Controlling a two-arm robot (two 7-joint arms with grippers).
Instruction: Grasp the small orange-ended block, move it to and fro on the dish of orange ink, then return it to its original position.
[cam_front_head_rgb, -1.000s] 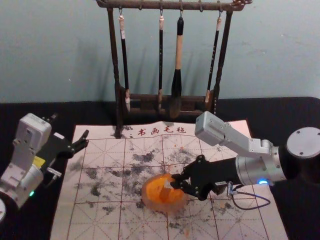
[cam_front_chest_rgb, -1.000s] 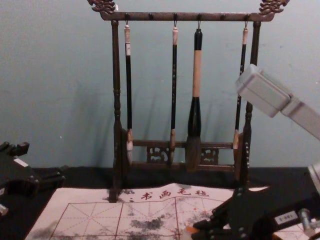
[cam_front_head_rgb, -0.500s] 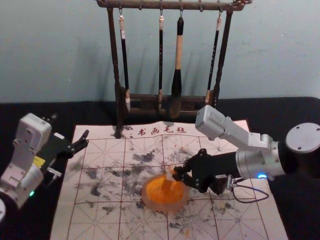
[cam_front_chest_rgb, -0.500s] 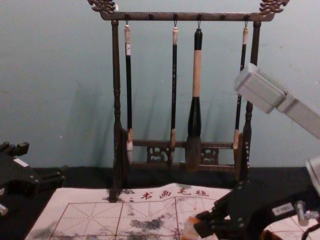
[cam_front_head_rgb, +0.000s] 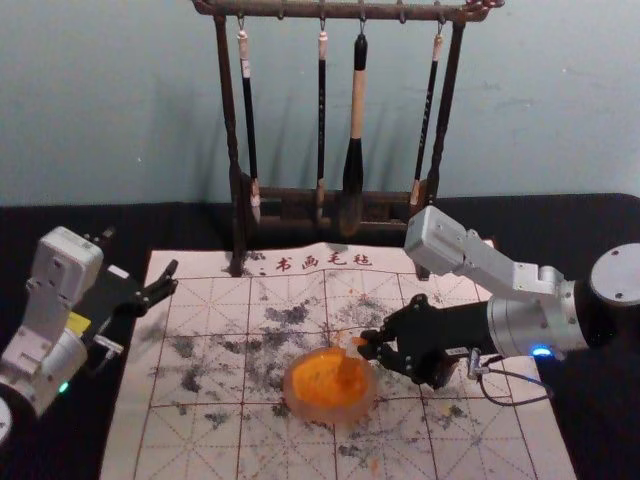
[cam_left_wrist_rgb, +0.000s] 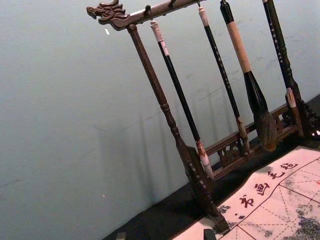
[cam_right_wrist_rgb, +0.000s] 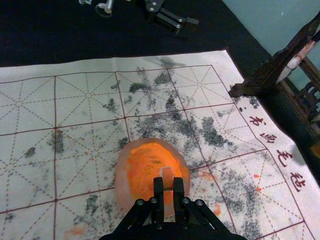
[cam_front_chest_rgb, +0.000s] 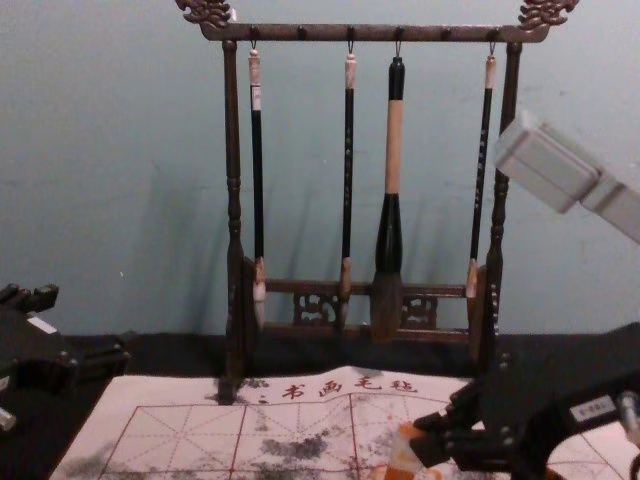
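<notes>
Block (cam_right_wrist_rgb: 167, 174), likely light, stiff, slippery below, seems best held high; we pinch it in our right gripper (cam_right_wrist_rgb: 168, 184) at the dish (cam_right_wrist_rgb: 121, 177), left gripper (cam_front_head_rgb: 140, 254) spread at left.

"What's at the far side?"
"The rack (cam_front_head_rgb: 232, 150), in front of the wall (cam_front_head_rgb: 100, 100), its feet at the far end of the cloth (cam_front_head_rgb: 200, 420). Four brushes (cam_front_head_rgb: 355, 90) hang side by side from its top bar."
"And under the cloth?"
"The table (cam_front_head_rgb: 600, 220), which runs out beyond it left and right."
"Nearer?"
"The dish (cam_front_head_rgb: 292, 395) sits on the cloth, around its middle. The block (cam_front_chest_rgb: 404, 450) is over the dish's far right part, between the fingertips of the right gripper (cam_front_head_rgb: 368, 345)."
"The left gripper (cam_front_head_rgb: 140, 257)?"
"Parked at the cloth's left edge, well apart from the dish."
</notes>
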